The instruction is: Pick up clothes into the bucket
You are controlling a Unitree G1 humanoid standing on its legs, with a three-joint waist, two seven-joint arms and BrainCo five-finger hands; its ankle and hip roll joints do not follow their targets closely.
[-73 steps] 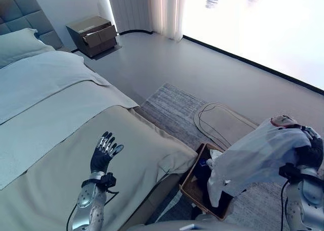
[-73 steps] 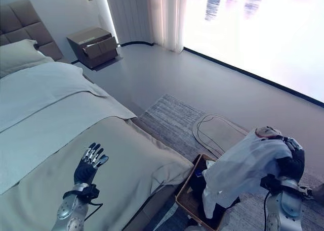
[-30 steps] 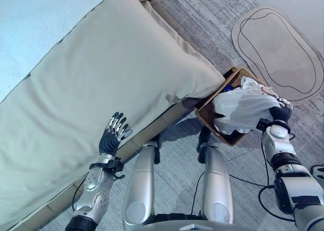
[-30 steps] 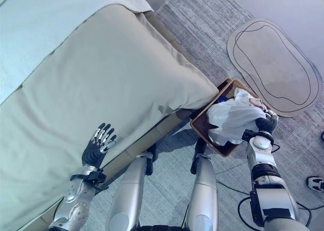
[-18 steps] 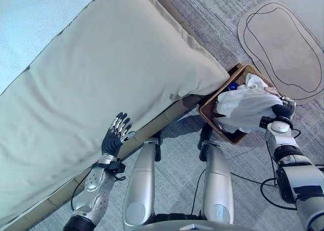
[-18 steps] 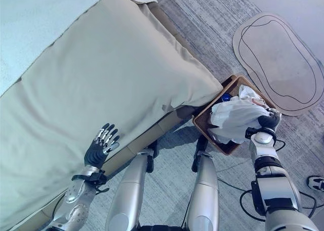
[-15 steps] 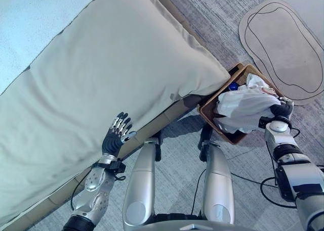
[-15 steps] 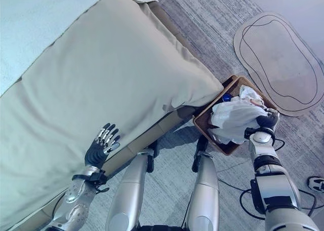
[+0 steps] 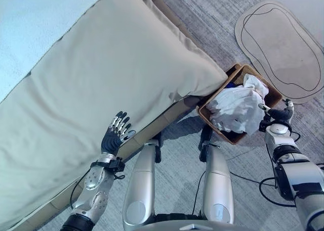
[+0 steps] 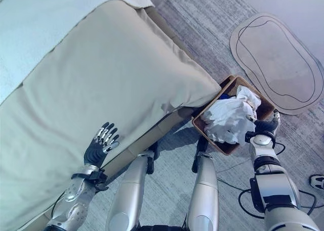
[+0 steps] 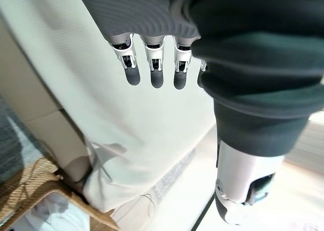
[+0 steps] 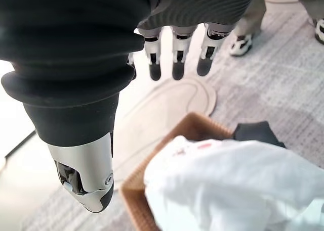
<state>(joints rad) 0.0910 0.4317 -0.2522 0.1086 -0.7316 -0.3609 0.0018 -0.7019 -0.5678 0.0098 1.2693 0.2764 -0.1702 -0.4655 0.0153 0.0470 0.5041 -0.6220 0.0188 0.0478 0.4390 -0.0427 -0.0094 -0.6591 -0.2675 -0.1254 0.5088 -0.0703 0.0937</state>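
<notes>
The right hand (image 10: 267, 126) is hanging just beside the near edge of the woven basket (image 10: 265, 107), its fingers (image 12: 175, 59) reaching out straight and released, gripping nothing. The arm is rising from the lower right with the wrist bent towards the basket. The white garment (image 10: 229, 119) is lying crumpled in the basket, heaped above the rim, with something dark and a bit of blue showing beneath it. In the right wrist view the garment is sitting below the outstretched fingers, apart from them.

The left hand (image 9: 114, 135) is standing upright over the edge of the bed (image 9: 101, 74), palm open and fingers (image 11: 154, 64) spread straight, holding nothing; whether it is touching the beige cover cannot be told. Its forearm is angling up from the lower left.

The basket is resting on the grey rug (image 9: 212, 13) against the corner of the bed. A pale oval mat (image 10: 276, 59) is lying further out. A person's shoes (image 12: 242, 41) are showing in the right wrist view.
</notes>
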